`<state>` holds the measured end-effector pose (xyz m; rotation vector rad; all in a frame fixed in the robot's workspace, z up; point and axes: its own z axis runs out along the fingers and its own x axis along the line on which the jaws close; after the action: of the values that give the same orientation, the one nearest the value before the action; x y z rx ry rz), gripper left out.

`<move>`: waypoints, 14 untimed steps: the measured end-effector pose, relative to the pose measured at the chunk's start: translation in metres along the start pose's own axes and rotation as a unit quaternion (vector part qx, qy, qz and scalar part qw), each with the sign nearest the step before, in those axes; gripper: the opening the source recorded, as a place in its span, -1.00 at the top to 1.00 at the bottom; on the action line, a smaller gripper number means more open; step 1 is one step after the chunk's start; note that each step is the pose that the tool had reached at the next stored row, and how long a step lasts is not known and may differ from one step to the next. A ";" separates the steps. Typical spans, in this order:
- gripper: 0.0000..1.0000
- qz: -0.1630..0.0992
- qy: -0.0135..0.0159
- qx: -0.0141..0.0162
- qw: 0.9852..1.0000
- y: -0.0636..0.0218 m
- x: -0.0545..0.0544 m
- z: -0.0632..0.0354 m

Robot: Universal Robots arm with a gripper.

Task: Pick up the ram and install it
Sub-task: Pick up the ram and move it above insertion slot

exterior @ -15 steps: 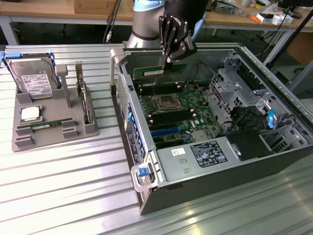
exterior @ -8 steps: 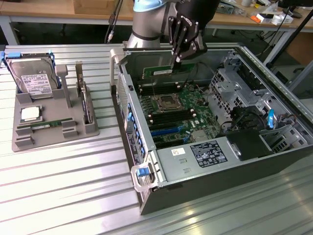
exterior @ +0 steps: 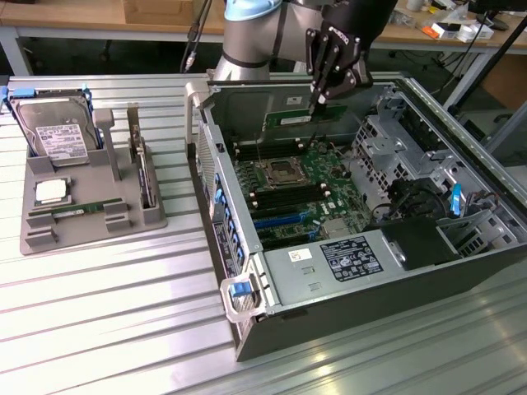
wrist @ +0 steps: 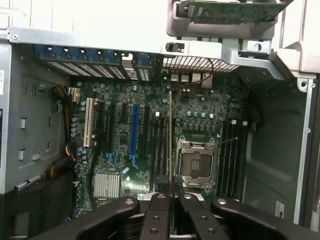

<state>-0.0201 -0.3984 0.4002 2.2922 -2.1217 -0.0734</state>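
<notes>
My gripper (exterior: 317, 103) hangs over the open computer case (exterior: 247, 321), shut on the top edge of the ram (exterior: 298, 120), a long green stick held level above the motherboard (exterior: 296, 193). In the wrist view the ram (wrist: 170, 130) shows edge-on as a thin line between my fingers (wrist: 159, 200), next to the CPU socket (wrist: 197, 165) and above the black memory slots (wrist: 156, 142). A second, alike ram (exterior: 78, 210) lies in the grey tray (exterior: 41, 234) at the exterior view's left.
The tray also holds a silver hard drive (exterior: 56, 136) and a square CPU chip (exterior: 51, 191). Inside the case are a power supply (exterior: 346, 255), drive cages (exterior: 395, 140) and blue card slots (wrist: 133, 130). Case walls ring the motherboard.
</notes>
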 end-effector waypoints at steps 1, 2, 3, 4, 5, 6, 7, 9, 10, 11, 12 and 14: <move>0.76 0.000 0.000 0.000 1.000 -0.0030 0.000 -0.0002; 0.76 0.000 0.000 0.000 1.000 -0.0065 0.001 -0.0003; 0.76 0.000 0.000 0.000 1.000 -0.0089 0.001 -0.0004; 0.76 0.000 0.000 0.000 1.000 -0.0129 0.001 -0.0006; 0.76 0.000 0.000 0.000 1.000 -0.0155 0.001 -0.0007; 0.76 0.000 0.000 0.000 1.000 -0.0178 0.001 -0.0007; 0.76 0.000 0.000 0.000 1.000 -0.0233 0.002 -0.0011; 0.76 0.000 0.000 0.000 1.000 -0.0305 0.002 -0.0014; 0.76 0.000 0.000 0.000 1.000 -0.0333 0.003 -0.0015; 0.76 0.000 0.000 0.000 1.000 -0.0362 0.003 -0.0016; 0.76 0.000 0.000 0.000 1.000 -0.0389 0.003 -0.0018; 0.76 0.000 0.000 0.000 1.000 -0.0474 0.004 -0.0021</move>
<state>0.0275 -0.3984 0.4001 2.2922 -2.1218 -0.0734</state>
